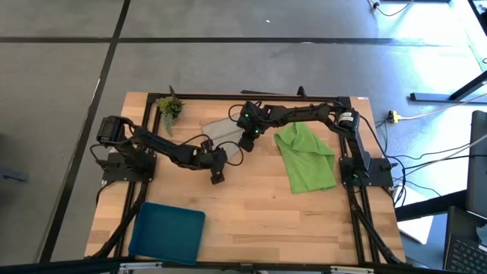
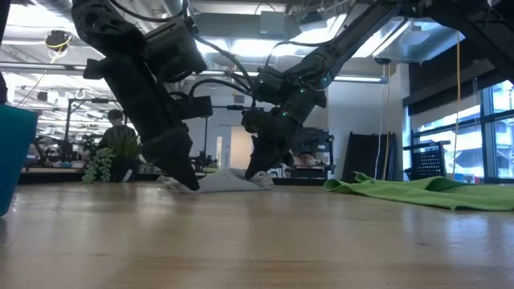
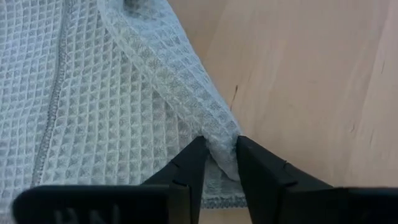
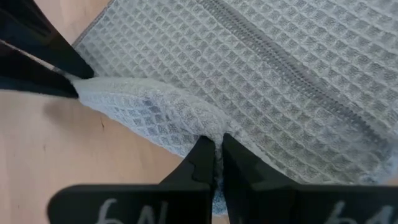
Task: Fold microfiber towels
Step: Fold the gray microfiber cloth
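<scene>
Pinching the grey towel (image 3: 124, 112), both grippers; blue tray (image 1: 167, 232) sits apart.

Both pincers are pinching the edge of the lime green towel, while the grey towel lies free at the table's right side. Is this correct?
No, the colours are swapped. Both wrist views show the left pincer and right pincer pinching the grey towel; the high view shows the lime green towel lying free at the right.

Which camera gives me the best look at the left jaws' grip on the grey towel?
The left wrist view: the left gripper is pinching a raised fold of the grey towel up close. The right wrist view shows the right gripper pinching it too. In the high and low views the arms mostly hide the towel.
</scene>
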